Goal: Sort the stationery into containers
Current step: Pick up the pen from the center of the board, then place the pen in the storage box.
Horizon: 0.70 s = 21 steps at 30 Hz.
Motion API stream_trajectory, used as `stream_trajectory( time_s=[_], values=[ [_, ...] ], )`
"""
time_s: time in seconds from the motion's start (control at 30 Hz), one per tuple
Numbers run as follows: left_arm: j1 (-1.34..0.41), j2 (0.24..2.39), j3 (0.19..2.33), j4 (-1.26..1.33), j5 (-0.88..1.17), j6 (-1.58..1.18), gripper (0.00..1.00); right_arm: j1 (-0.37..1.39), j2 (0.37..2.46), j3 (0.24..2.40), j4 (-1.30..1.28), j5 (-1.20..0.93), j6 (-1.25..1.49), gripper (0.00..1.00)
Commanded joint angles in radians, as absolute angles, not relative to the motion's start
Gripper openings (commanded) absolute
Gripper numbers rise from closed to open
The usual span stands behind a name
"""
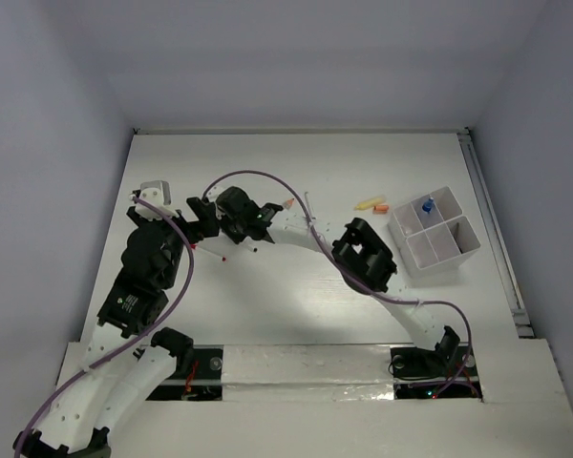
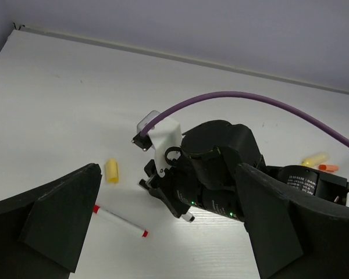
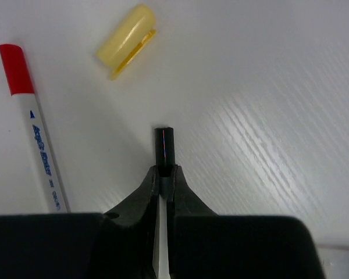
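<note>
- Right wrist view: right gripper is clamped shut on a thin black-tipped pen; the black tip sticks out past the fingertips, just above the white table.
- Same view: a pale yellow plastic cap lies ahead of the tip, apart from it. A white marker with red cap and blue lettering lies to the left, not touching the gripper.
- Left wrist view: left gripper is wide open and holds nothing. The right arm's wrist sits between and beyond its fingers.
- Same view: a yellow and an orange piece lie far right, side by side.
- Top external view: the white plastic four-compartment box sits at the right of the table, well apart from both grippers. A small blue item stands in one far compartment.
- The right arm reaches across to the left half, where the held pen is, near the left arm.
</note>
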<state>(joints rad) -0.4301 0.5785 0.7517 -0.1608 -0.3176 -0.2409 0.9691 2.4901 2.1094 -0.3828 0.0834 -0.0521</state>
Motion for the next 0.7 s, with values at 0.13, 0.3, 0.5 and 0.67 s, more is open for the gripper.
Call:
stream_trajectory(
  time_s=[0.13, 0.3, 0.5, 0.67],
  values=[
    [-0.423, 0.561, 0.747, -0.109, -0.261, -0.252, 0.99, 0.922, 2.122, 1.702, 0.108, 0.084, 0.113, 0.0],
    [-0.434, 0.523, 0.739, -0.098, -0.23, -0.25, 0.99, 0.844, 1.826, 1.398, 0.333, 0.135, 0.175, 0.0],
    [-0.502, 0.476, 0.733, -0.086, -0.181, -0.238, 0.99, 0.72, 1.338, 0.906, 0.502, 0.437, 0.124, 0.0],
    [-0.566, 0.43, 0.733, -0.086, -0.17, -0.232, 0.99, 0.611, 1.007, 0.594, 0.519, 0.729, 0.074, 0.0]
  ],
)
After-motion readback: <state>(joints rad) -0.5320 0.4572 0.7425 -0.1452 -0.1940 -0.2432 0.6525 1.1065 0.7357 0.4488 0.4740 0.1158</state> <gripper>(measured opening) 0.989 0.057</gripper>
